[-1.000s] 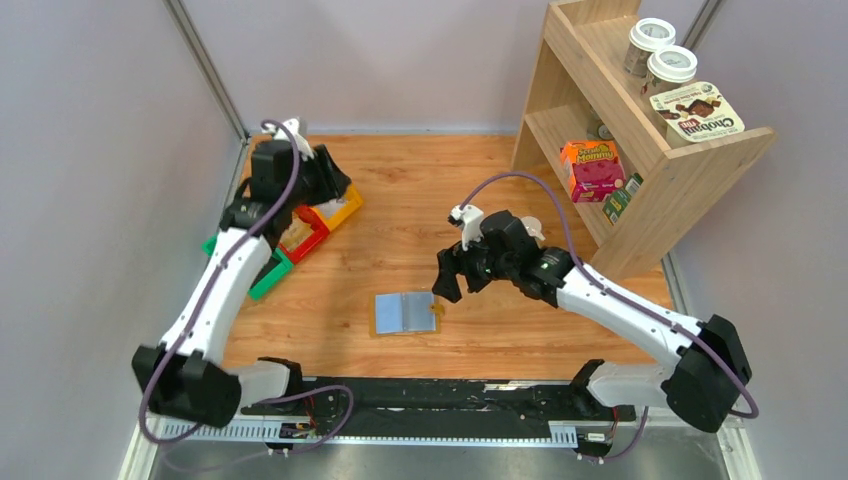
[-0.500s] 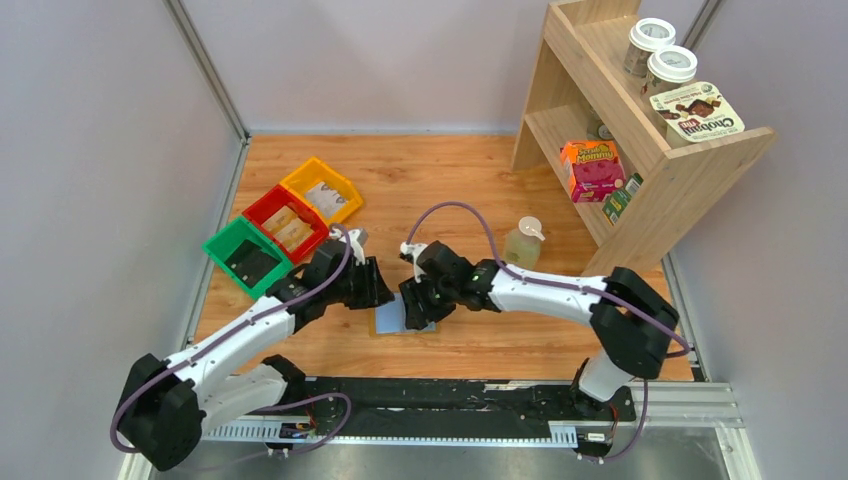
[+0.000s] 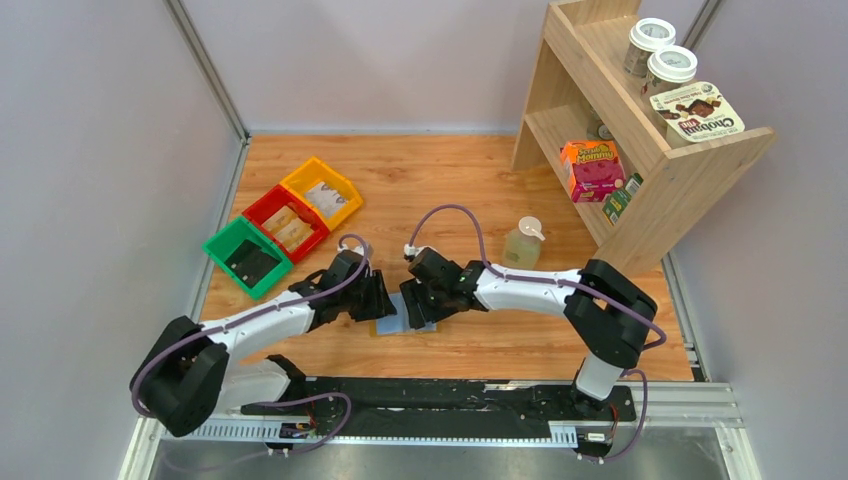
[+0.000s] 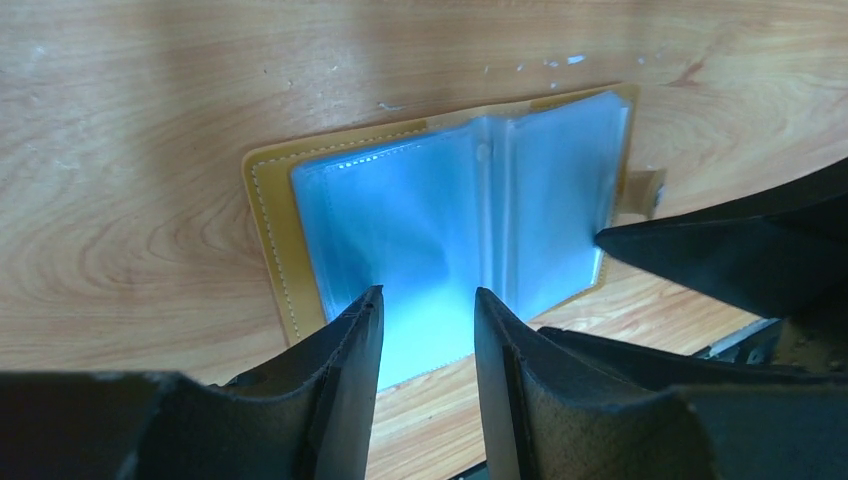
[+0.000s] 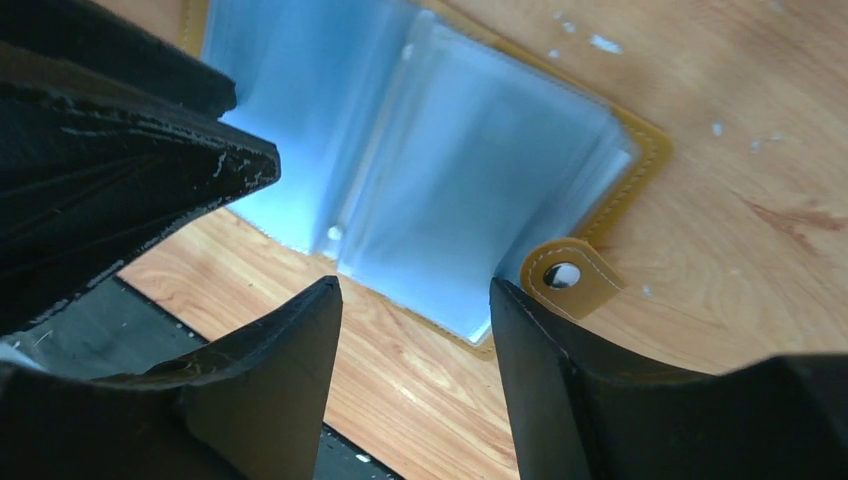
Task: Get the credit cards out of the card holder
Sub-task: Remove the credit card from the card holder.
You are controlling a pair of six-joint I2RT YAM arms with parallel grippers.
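Card holder [image 4: 262,230] lies open, flat on the wooden table [image 4: 120,90], toward its near edge. Credit cards [image 4: 420,215] sit in the clear sleeves. Left gripper [image 4: 428,296] over one half, right gripper [image 5: 412,288] beside snap tab [image 5: 563,276]; both spread apart, holding nothing.

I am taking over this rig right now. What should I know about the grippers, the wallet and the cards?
The flat mustard-yellow leather-like card holder lies unfolded on the wooden table. The thin pale blue cards sit in its clear sleeves.
Left gripper: open, holding nothing, over the holder's edge.
Right gripper: open, holding nothing, near the snap tab.
Done: holder is open.
Left: pull every card out; none is out yet.
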